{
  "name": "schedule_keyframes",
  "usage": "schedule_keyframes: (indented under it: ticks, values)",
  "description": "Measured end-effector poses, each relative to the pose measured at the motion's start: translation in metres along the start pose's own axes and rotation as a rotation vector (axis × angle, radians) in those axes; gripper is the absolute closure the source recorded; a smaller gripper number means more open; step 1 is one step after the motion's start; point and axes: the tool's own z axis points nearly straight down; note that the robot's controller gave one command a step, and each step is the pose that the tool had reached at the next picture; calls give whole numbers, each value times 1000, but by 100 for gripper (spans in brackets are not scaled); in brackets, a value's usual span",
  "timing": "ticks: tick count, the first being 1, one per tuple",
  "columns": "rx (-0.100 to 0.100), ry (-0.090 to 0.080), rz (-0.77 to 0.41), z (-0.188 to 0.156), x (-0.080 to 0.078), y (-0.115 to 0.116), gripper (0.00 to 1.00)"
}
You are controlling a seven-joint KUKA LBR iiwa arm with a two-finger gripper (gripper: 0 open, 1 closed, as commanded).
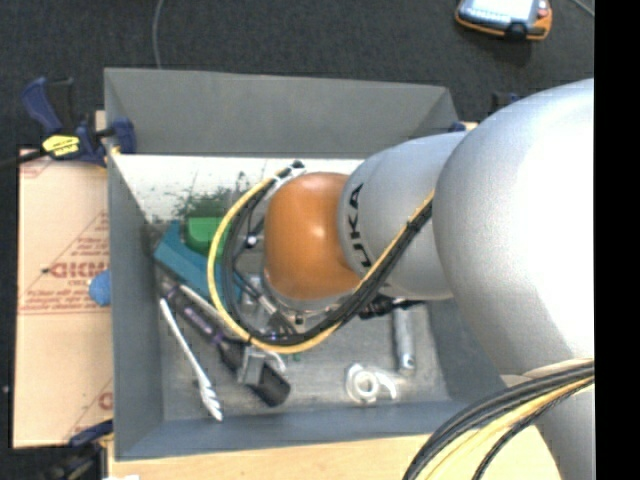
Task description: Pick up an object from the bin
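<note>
A dark surface (300, 28) carries a grey metal bin (280, 113), and an orange-and-grey handheld device (503, 8) is seen on that surface beyond the bin's far right corner. The bin is entered from its right edge by the large silver arm (520, 228), whose wrist bears an orange cover (305, 233) looped by yellow and black cables (225, 238) over the middle of the bin. Below the cover the end effector (260, 376) is mostly hidden, near the middle of the bin; whether it is spread or pressed together cannot be told, and nothing can be made out held in it. A teal box (183, 258) lies against the left wall, with a green thing (203, 231) touching its far side. A white plastic fork (190, 353) is laid slantwise just left of a dark tool, tines toward the front left corner. A metal cylinder (403, 340) and a white ring-shaped piece (367, 383) lie toward the front right corner.
</note>
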Motion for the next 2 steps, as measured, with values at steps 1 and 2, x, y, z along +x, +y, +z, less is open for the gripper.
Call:
schedule_keyframes:
  ticks: [1, 2]
  values:
    - [-1, -11, 184, -4, 17, 11, 0]
    - [1, 2, 115, 26, 4, 2, 0]
